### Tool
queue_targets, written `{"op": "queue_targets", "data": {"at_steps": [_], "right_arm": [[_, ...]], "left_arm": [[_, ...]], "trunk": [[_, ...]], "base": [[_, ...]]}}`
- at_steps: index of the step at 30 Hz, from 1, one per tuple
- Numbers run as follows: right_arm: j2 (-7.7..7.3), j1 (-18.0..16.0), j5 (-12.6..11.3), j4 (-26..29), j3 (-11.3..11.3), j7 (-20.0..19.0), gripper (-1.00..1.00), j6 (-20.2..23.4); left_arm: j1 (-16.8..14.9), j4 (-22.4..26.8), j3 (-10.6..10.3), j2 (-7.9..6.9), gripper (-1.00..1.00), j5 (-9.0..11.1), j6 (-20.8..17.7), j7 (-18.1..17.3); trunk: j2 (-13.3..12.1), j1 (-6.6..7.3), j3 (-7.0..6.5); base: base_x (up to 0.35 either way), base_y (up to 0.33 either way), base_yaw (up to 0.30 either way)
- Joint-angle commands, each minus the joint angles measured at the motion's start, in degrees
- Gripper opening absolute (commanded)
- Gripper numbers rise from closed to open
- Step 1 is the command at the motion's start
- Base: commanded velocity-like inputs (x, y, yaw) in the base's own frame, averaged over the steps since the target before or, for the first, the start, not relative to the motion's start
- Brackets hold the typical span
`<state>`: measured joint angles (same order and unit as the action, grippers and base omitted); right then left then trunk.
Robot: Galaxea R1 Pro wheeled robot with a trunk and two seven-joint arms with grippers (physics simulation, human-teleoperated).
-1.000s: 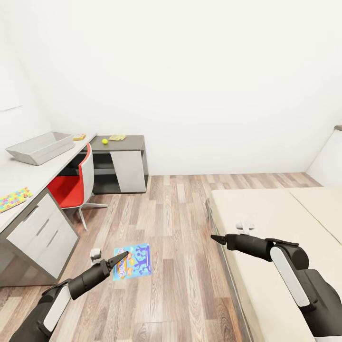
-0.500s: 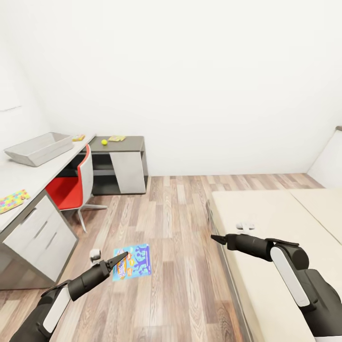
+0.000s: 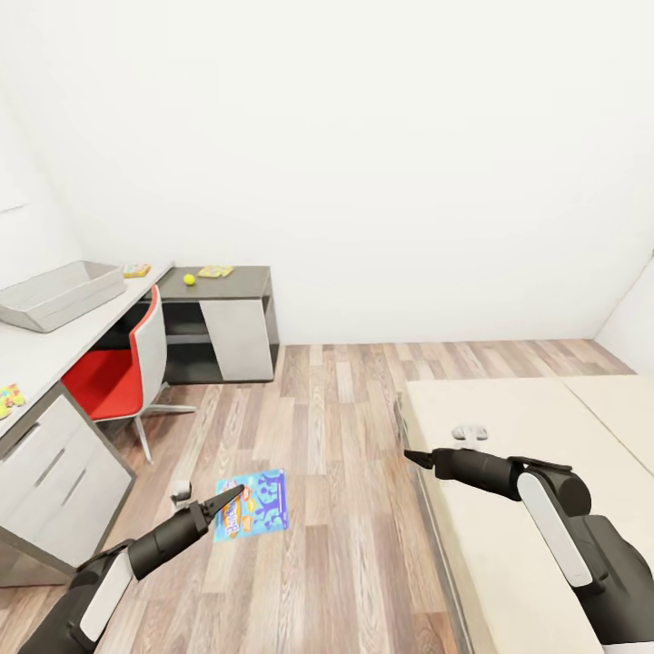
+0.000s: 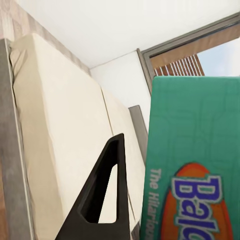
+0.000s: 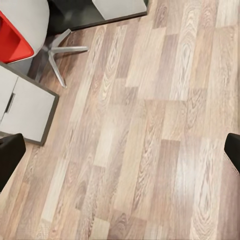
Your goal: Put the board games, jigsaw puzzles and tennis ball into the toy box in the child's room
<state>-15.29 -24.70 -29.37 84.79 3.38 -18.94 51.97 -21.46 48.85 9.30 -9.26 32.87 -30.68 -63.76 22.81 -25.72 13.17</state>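
Note:
My left gripper (image 3: pixel 232 495) hangs low over the wood floor, shut on a board game (image 3: pixel 254 502), a flat blue box with cartoon figures. In the left wrist view its green edge (image 4: pixel 195 160) lies against one dark finger (image 4: pixel 102 200). My right gripper (image 3: pixel 409 455) is open and holds nothing, beside the bed (image 3: pixel 527 427); its fingers (image 5: pixel 9 160) stand wide apart over bare floor. On the table (image 3: pixel 36 350) at the left sit the grey toy box (image 3: pixel 59 295), the tennis ball (image 3: pixel 189 280), two small flat yellowish toys (image 3: pixel 136 270) (image 3: pixel 215 271), and a jigsaw puzzle (image 3: pixel 7 398) at the picture's edge.
A red and white swivel chair (image 3: pixel 118 372) stands on the floor in front of the table, between me and its dark wing (image 3: pixel 245 272). White drawers (image 3: pixel 45 472) face me at the near left. Wood floor (image 3: pixel 336 409) runs between the table and the bed.
The whole view has shifted, so the table, toy box and chair now show further left and the jigsaw puzzle is nearly cut off. Both arms keep their pose.

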Motion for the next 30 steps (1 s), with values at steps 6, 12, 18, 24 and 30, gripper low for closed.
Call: {"op": "queue_targets", "data": {"at_steps": [6, 12, 18, 24, 30], "right_arm": [[-0.09, -0.1, 0.2, 0.0, 0.0, -0.3, 1.00, 0.2], [-0.01, -0.1, 0.2, 0.2, 0.1, -0.3, 1.00, 0.2], [-0.01, -0.1, 0.2, 0.3, 0.1, -0.3, 1.00, 0.2], [0.11, -0.2, 0.4, 0.3, 0.6, -0.2, 1.00, 0.2], [0.05, -0.2, 0.5, -0.1, 0.2, -0.3, 1.00, 0.1]], "left_arm": [[0.0, 0.0, 0.4, -0.14, -1.00, 0.3, -1.0, -0.1], [0.0, 0.0, 1.3, -0.10, -1.00, 0.3, -1.6, -0.1], [0.0, 0.0, 2.0, 0.02, -1.00, 0.2, -1.8, 0.1], [0.1, 0.0, 2.1, 0.03, -1.00, 0.2, -1.7, 0.0], [0.1, 0.0, 2.1, 0.03, -1.00, 0.2, -1.6, 0.1]], "trunk": [[0.1, -0.07, 0.11], [0.1, -0.07, 0.11], [0.1, -0.07, 0.11], [0.1, -0.07, 0.11], [0.1, -0.07, 0.11]], "base": [[0.334, -0.116, 0.000], [0.327, -0.148, 0.000], [0.333, -0.069, 0.000], [0.328, 0.037, 0.000], [0.133, 0.048, 0.000]]}}
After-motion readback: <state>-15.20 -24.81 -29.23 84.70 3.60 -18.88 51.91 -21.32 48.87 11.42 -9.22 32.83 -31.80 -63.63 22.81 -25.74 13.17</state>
